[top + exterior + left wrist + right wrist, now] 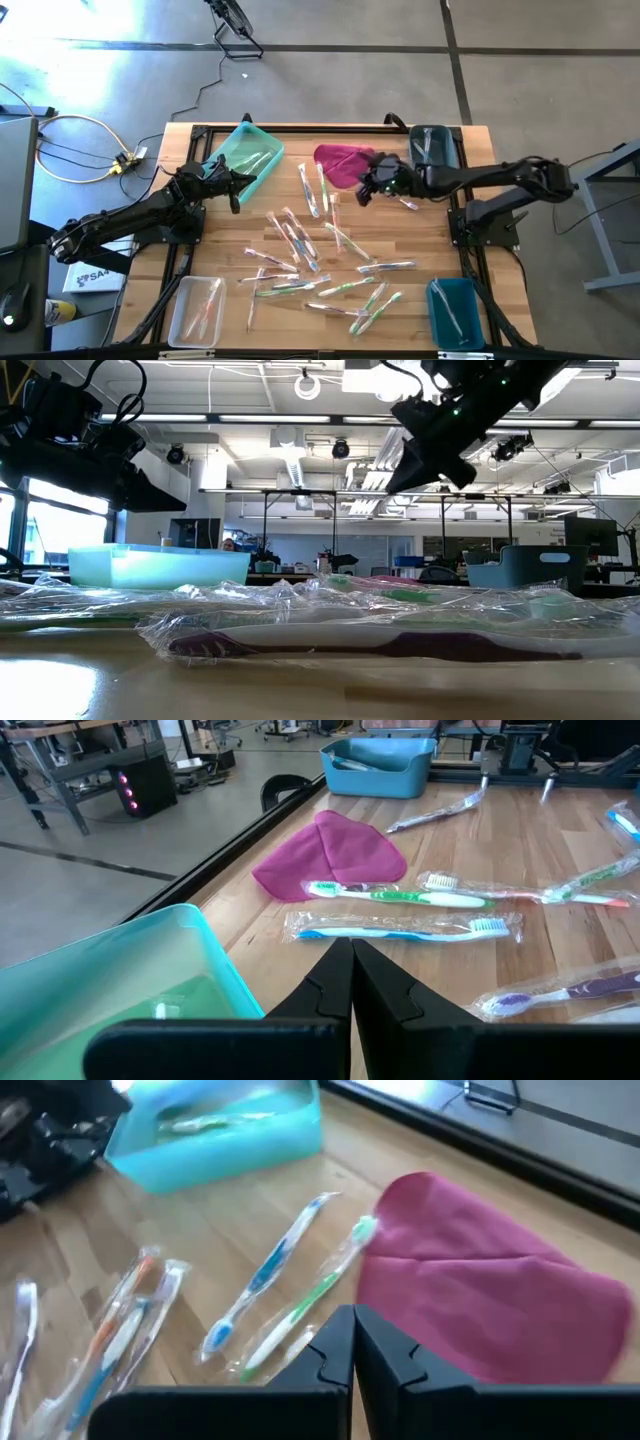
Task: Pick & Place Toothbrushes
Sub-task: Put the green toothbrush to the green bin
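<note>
Landmark: magenta cloth (343, 163), lying on the far half of the wooden table (420, 240).

Nearest edge of the table, well away from the cloth: a clear tray (197, 308) at the near-left corner with a few wrapped brushes in it, and a dark teal bin (455, 312) at the near-right corner, one brush visible inside.

Between those and the cloth: the toothbrushes (320, 255), loose in shiny wrappers, scattered across the table's middle. Handles pink, green, blue, white. The scatter reaches up to the cloth; a blue one (262, 1273) and a green one (305, 1305) lie side by side just left of it, the green one's head touching or nearly touching the cloth's edge.

Right gripper (363, 192): hangs over the cloth's near-right edge, fingers pressed together, nothing between them. The blue and green pair lies just ahead of its tips, apart from them.

Left gripper (237, 195): well left of the cloth, by the near edge of the light teal bin (243, 153), fingers fully closed, empty. The nearest loose brushes lie between it and the cloth, not touching it.

Far-right of the cloth: a second dark bin (434, 145) at the table's back edge.
</note>
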`<move>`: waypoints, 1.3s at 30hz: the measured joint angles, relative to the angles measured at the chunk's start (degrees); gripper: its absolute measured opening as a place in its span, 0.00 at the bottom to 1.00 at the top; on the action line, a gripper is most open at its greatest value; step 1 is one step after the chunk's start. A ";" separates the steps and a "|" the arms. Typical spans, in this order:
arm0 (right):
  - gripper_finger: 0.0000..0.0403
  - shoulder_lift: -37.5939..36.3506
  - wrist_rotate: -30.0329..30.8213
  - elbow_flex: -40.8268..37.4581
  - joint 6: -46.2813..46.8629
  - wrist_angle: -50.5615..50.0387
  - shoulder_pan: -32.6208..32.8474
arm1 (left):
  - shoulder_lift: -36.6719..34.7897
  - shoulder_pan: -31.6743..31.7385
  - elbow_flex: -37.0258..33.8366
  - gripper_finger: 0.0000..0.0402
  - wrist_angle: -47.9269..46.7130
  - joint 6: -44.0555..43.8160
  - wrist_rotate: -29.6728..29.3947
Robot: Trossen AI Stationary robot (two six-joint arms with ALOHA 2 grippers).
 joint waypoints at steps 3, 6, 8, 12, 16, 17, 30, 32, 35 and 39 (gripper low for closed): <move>0.00 3.07 0.22 0.00 -0.07 2.01 1.02 | 0.00 0.01 0.01 0.00 0.00 0.00 0.01; 0.00 6.20 1.64 0.00 0.33 4.40 2.05 | 0.00 -0.01 0.00 0.00 0.00 0.00 0.01; 0.00 8.24 2.03 0.00 0.37 5.61 2.53 | 0.00 0.00 0.02 0.00 0.00 0.00 0.00; 0.00 11.49 1.51 0.00 0.41 8.99 3.04 | 0.00 0.01 0.02 0.00 0.00 0.00 0.01; 0.00 13.99 0.89 0.00 0.61 12.69 3.01 | 0.01 -0.02 0.02 0.00 0.00 0.00 -0.01; 0.00 14.38 0.67 0.00 0.68 13.75 3.00 | 0.00 -0.02 0.01 0.00 0.00 0.00 0.01; 0.00 14.63 -1.51 0.00 2.03 17.52 3.13 | 0.01 0.01 0.02 0.00 0.00 0.00 0.01; 0.00 14.63 -1.51 0.00 2.03 17.92 3.13 | 0.01 -0.02 0.00 0.00 0.00 0.00 -0.01; 0.00 14.63 -1.51 0.00 2.03 17.82 3.13 | 0.00 -0.02 0.00 0.00 0.00 0.00 0.00; 0.00 14.63 -1.51 0.00 2.03 17.89 3.13 | -0.01 0.01 0.01 0.00 0.00 0.00 0.01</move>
